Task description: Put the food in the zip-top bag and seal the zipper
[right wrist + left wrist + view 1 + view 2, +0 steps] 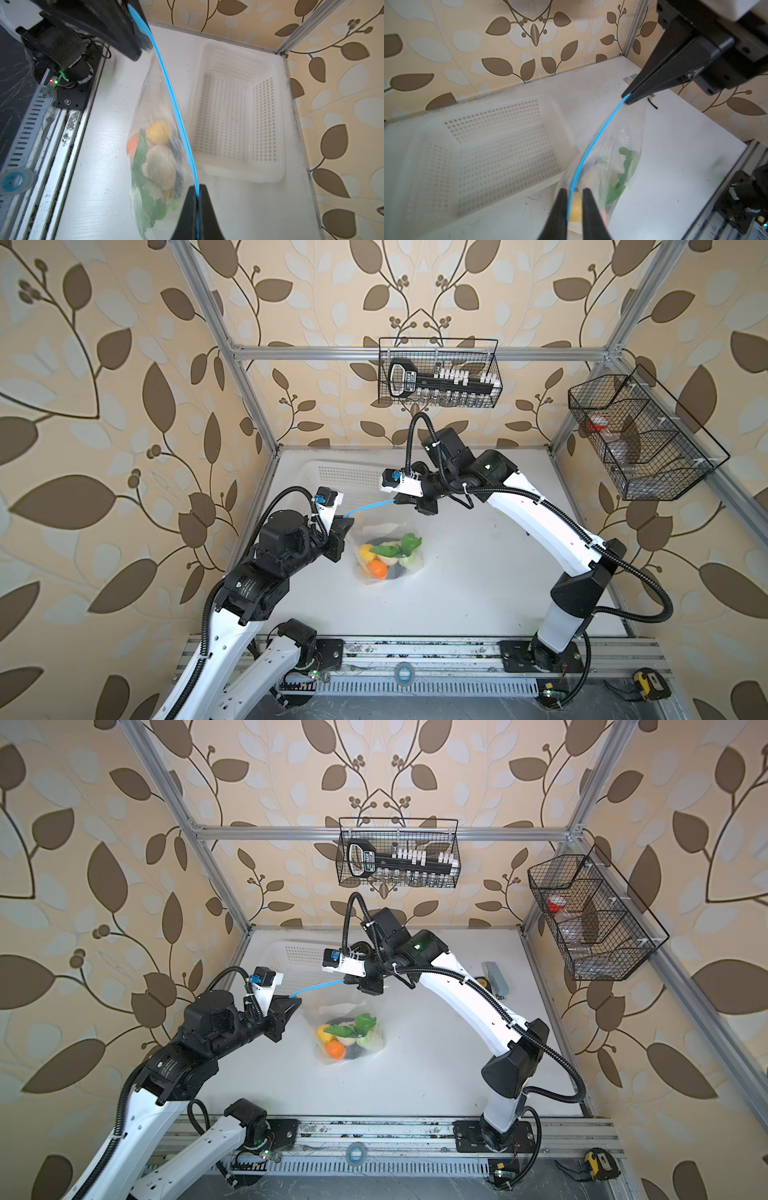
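Observation:
The clear zip-top bag (pixel 392 531) (pixel 332 1011) hangs between my two grippers, its bottom resting on the white table. The food (pixel 388 556) (pixel 158 158) lies inside it: an orange, a yellow piece, green leaves and pale pieces. The blue zipper (pixel 368 507) (pixel 593 145) (pixel 176 108) runs taut between the grippers. My right gripper (pixel 397 499) (pixel 197 187) is shut on one end of the zipper. At the other end my left gripper (pixel 348 522) (pixel 574 190) stands open, with the zipper lying against one finger and a gap to the other.
A white perforated basket (pixel 332 477) (pixel 488 145) stands empty just behind the bag at the back left. A grey-blue block (pixel 496 977) lies at the table's right. A tape roll (pixel 404 672) sits on the front rail. Wire baskets (pixel 440 373) hang on the walls.

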Available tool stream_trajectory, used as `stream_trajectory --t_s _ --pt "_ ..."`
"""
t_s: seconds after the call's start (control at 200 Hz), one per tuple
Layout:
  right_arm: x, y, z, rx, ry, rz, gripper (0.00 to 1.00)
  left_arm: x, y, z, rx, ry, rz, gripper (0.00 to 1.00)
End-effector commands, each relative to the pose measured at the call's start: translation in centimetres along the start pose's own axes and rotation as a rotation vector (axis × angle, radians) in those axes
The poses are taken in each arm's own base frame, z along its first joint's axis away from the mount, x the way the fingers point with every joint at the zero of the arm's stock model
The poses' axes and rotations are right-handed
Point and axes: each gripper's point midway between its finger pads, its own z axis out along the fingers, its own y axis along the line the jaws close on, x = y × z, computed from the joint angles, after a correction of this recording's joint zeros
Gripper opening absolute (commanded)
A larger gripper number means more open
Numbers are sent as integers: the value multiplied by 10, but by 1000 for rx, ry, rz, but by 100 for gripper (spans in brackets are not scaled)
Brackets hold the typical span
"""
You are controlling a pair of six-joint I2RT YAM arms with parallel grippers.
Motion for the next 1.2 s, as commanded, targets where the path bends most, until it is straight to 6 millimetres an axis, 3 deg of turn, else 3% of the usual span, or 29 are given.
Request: stream_trajectory --t_s 0.0,0.3,0.585,0.85,0.95,1.195 --pt "-12 6 -28 50 -14 1 0 -36 -12 -25 35 -124 21 51" --pt "-13 26 -70 161 6 72 0 -67 -20 -65 37 -242 0 99" --pt "16 53 -99 254 65 192 0 -76 -19 -83 24 -294 -57 99" --pt "45 63 -109 298 127 251 0 -69 -13 -79 1 -289 -89 99" --pt "64 53 -108 319 133 307 0 -68 -12 -74 -1 -278 -92 99" --pt "130 -7 -92 384 239 433 0 -55 -13 -59 25 -235 -131 99"
